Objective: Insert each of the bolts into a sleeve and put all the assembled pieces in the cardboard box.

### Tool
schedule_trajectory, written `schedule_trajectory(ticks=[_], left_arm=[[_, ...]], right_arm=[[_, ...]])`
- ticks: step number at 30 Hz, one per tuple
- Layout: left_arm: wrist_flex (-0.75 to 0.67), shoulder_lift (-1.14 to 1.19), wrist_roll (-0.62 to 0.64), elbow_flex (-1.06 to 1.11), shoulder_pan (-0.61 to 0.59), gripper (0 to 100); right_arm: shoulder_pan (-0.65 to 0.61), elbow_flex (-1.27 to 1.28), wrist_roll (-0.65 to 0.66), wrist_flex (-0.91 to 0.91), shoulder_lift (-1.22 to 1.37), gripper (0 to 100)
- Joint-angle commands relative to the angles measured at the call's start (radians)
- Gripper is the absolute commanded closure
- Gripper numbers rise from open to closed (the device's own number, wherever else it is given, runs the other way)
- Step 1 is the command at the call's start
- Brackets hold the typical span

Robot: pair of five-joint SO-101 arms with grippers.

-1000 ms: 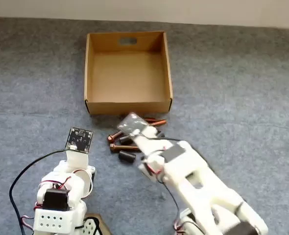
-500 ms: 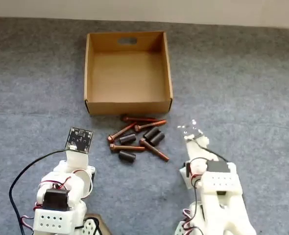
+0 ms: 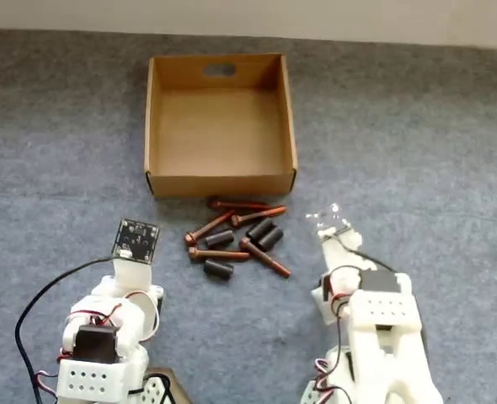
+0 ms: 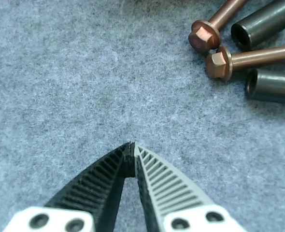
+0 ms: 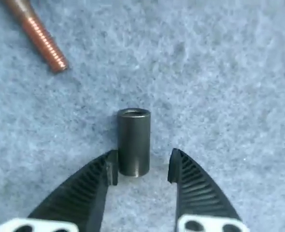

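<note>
Grey carpet over whole table. Cardboard box at far side. Bolts and sleeves lie loose in heap just before its near wall, between my two arms. My right gripper spread open, lone sleeve lying on carpet between fingertips, against one finger, gap at other. Threaded bolt end near. My left gripper closed tight, tips touching, holding nothing, near two bolt heads.

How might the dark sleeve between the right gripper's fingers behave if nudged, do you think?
The sleeve looks like a metal tube, so probably stiff and heavyish. Lying on its side, it may roll, though the carpet should slow it.
</note>
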Motion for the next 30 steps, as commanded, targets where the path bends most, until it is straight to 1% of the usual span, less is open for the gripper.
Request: schedule_trajectory(ticks=[1,6,8,12,22,25,30], left_arm=[[-0.002,-0.004,-0.003,0.016,0.013,99],[-0.002,-0.004,-0.003,0.016,0.013,99],[-0.002,-0.004,-0.003,0.016,0.013,99],[-0.002,-0.004,-0.003,0.016,0.013,99],[-0.002,-0.004,-0.003,0.016,0.013,99],[-0.002,-0.004,-0.003,0.016,0.013,99],[-0.002,-0.004,-0.003,0.016,0.013,99]], right_arm=[[0.008,-0.061,-0.015,0.008,-0.010,82.2],[-0.087,-0.058,-0.020,0.002,-0.008,82.2],[-0.107,-0.058,-0.020,0.002,-0.008,82.5],[-0.105,-0.065,-0.040,0.002,-0.008,82.5],[-0.107,-0.067,-0.035,-0.007,0.004,82.5],[-0.104,-0.101,-0.040,-0.038,0.093,82.5],[-0.064,-0.268,-0.071,-0.036,0.338,82.5]])
